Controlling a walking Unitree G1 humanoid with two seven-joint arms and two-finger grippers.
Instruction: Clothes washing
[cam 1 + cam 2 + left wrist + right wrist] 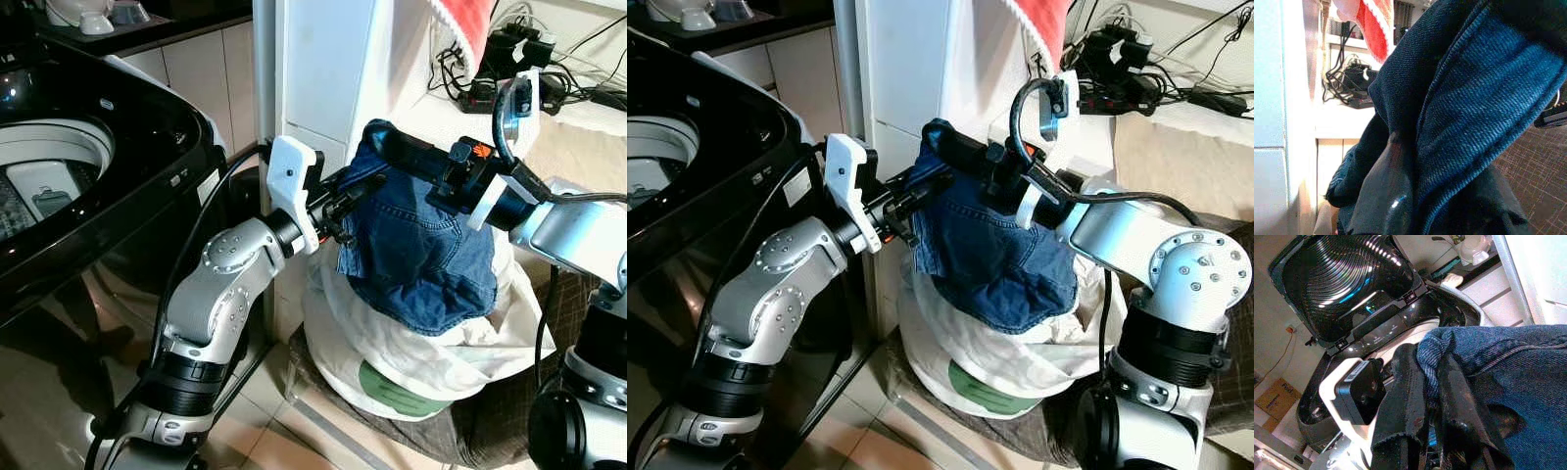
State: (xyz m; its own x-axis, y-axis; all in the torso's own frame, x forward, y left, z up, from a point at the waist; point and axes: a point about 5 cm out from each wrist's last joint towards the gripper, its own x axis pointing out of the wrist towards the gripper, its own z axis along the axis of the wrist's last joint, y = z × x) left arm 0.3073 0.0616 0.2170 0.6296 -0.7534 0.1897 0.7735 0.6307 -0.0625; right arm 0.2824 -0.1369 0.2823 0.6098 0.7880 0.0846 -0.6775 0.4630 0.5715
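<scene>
Denim jeans (421, 250) hang at frame centre, draped over a white laundry bag (411, 367). From lower left, the left gripper (345, 201) reaches right with bent elbow, jaws closed on the jeans' left edge. From the right, the right gripper (387, 137) stretches leftward, jaws pinching the waistband. An open black washing machine (88, 166) sits at upper left.

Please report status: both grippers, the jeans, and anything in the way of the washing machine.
Both grippers, left gripper and right gripper, shut on the jeans. Jeans lifted above white laundry bag. Washing machine lid open, path unobstructed.
</scene>
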